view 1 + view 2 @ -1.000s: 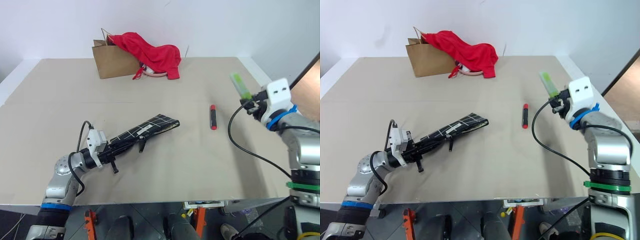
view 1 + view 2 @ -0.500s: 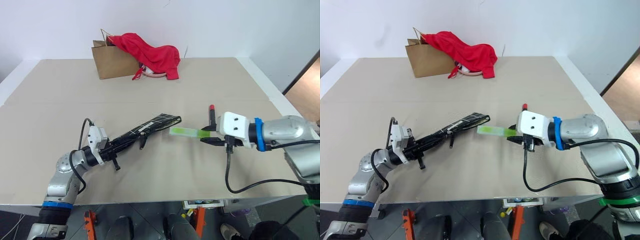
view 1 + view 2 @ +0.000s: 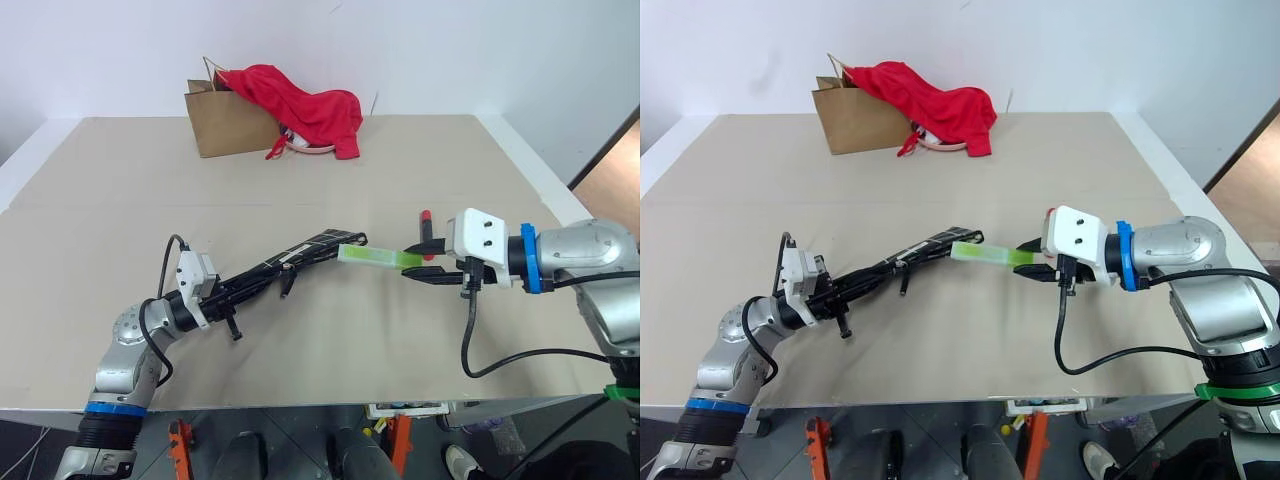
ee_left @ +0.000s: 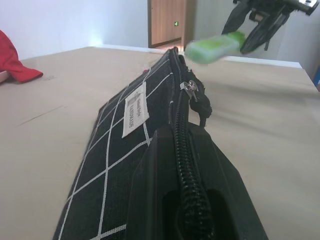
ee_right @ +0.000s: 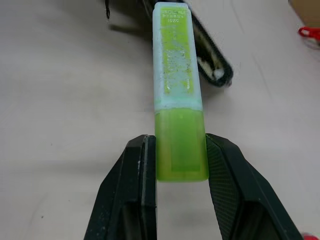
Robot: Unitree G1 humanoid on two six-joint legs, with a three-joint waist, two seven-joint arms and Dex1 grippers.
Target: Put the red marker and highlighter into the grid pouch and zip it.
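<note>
Lime-green plastic sits clamped between the two black fingers of the right gripper (image 5: 180, 170): the highlighter (image 3: 378, 257), held by its green end with the paler body end pointing at the open far end of the grid pouch (image 3: 290, 260). The left gripper (image 3: 222, 296) has its jaws closed on the pouch's near end, holding it tilted up off the table (image 3: 100, 230), zipper edge on top. The red marker (image 3: 426, 232) lies on the table just behind the right gripper. At the far edge stands a brown paper bag (image 3: 225, 122) with a red cloth (image 3: 300, 105) draped over it
</note>
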